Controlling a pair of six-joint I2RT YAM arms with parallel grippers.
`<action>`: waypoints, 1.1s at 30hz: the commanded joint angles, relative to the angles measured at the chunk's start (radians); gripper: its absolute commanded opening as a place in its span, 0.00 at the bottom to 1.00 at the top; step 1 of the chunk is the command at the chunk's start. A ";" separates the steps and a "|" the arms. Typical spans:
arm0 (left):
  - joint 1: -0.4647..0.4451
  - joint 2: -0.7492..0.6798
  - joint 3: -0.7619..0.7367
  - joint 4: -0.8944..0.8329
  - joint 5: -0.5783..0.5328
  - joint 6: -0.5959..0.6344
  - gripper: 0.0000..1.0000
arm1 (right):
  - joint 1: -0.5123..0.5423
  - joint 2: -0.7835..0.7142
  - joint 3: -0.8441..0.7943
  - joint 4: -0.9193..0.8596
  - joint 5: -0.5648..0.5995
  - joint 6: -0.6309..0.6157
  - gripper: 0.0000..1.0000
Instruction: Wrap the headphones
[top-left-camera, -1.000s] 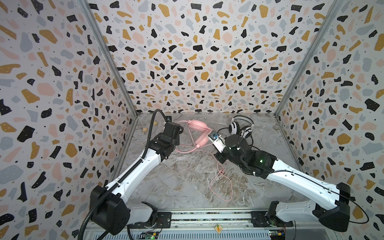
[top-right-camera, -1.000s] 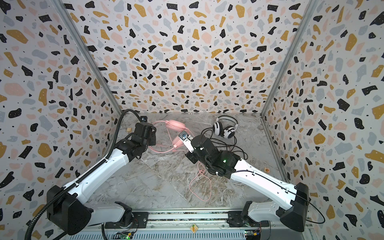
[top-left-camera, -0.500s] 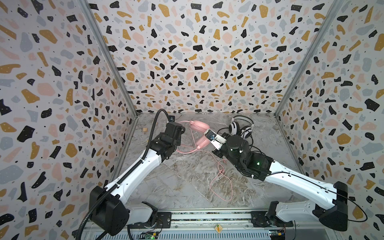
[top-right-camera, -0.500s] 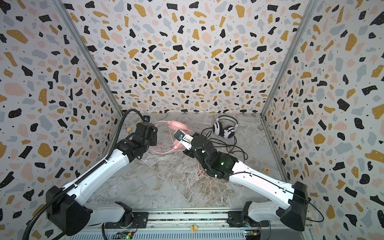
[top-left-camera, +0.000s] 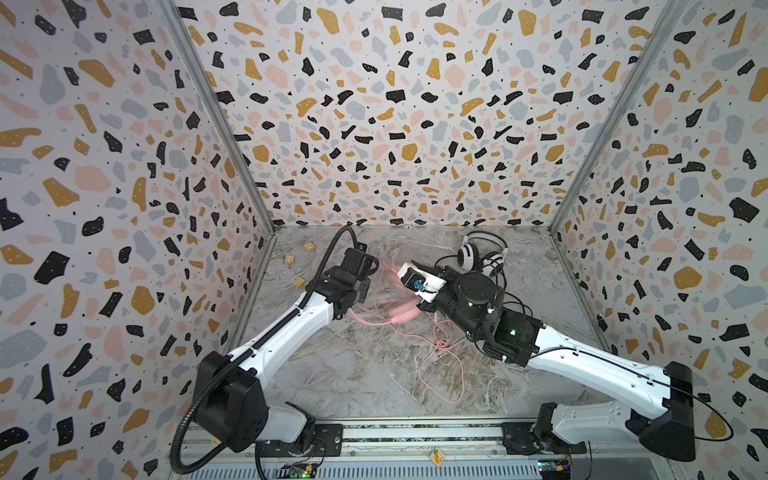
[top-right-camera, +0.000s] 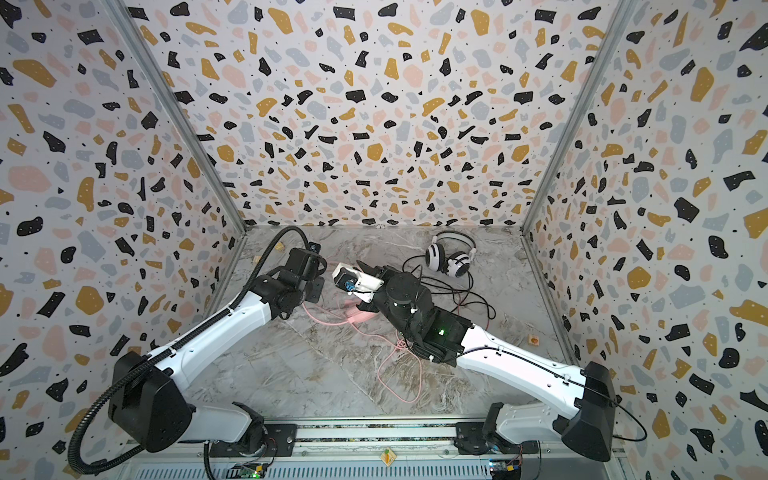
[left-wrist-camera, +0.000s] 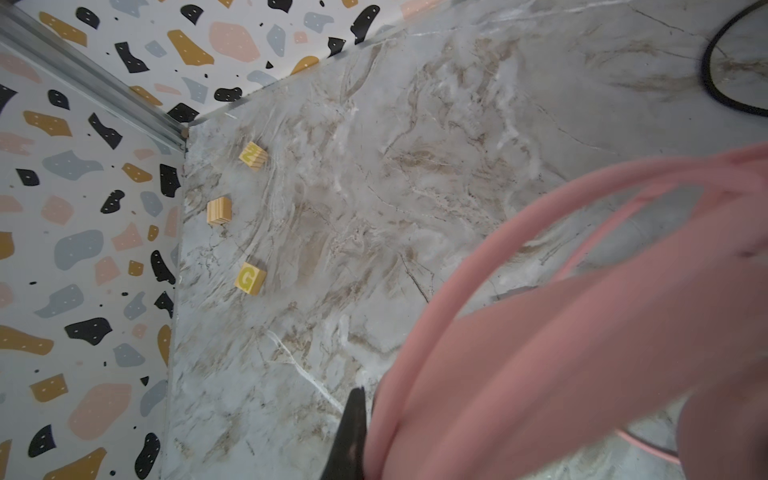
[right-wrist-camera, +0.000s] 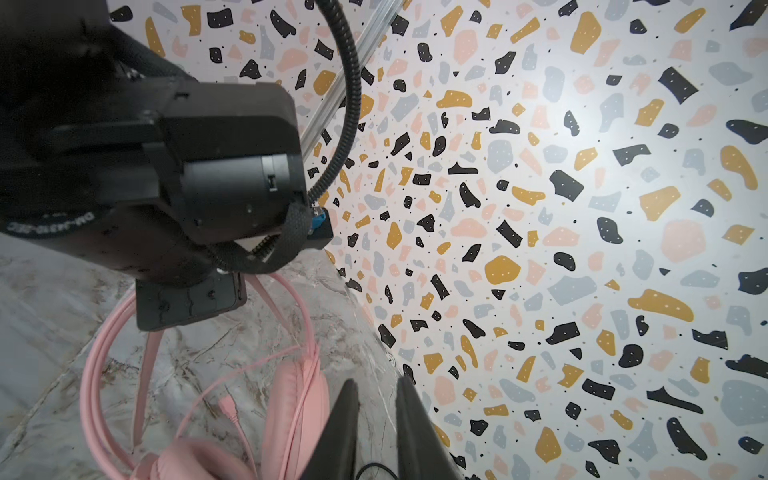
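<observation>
The pink headphones (top-left-camera: 402, 312) lie mid-table between both arms, and their pink cord (top-left-camera: 441, 365) trails toward the front. My left gripper (top-left-camera: 367, 271) is shut on their pink headband (left-wrist-camera: 561, 353); only one black finger (left-wrist-camera: 354, 428) shows, pressed against it. My right gripper (right-wrist-camera: 377, 381) hovers well above the pink ear cups (right-wrist-camera: 297, 399), its fingers slightly apart with nothing between them. The cord's plug (right-wrist-camera: 227, 404) lies loose on the table. The white-and-black headphones (top-right-camera: 447, 257) rest at the back right, untouched, with their black cord (top-right-camera: 469, 296) looped beside my right arm.
Three small wooden letter blocks (left-wrist-camera: 250, 279) (left-wrist-camera: 219, 210) (left-wrist-camera: 253, 156) sit near the back-left corner. Another block (top-right-camera: 533, 340) lies by the right wall. Terrazzo walls close in the left, back and right sides of the marble table (top-left-camera: 365, 374).
My right gripper has swung left and toward the back, closer to the left gripper, and its jaws have parted a little. The left arm has moved a little right and down.
</observation>
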 joint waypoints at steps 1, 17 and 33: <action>-0.008 -0.035 0.007 0.067 0.014 -0.005 0.00 | -0.003 0.026 0.022 0.085 0.070 -0.025 0.18; 0.002 -0.155 0.150 0.058 -0.086 -0.032 0.00 | -0.461 -0.170 -0.427 -0.250 -0.489 0.811 0.52; 0.042 -0.094 0.427 -0.062 -0.055 -0.021 0.00 | -0.338 -0.001 -0.526 -0.220 -0.630 0.850 0.61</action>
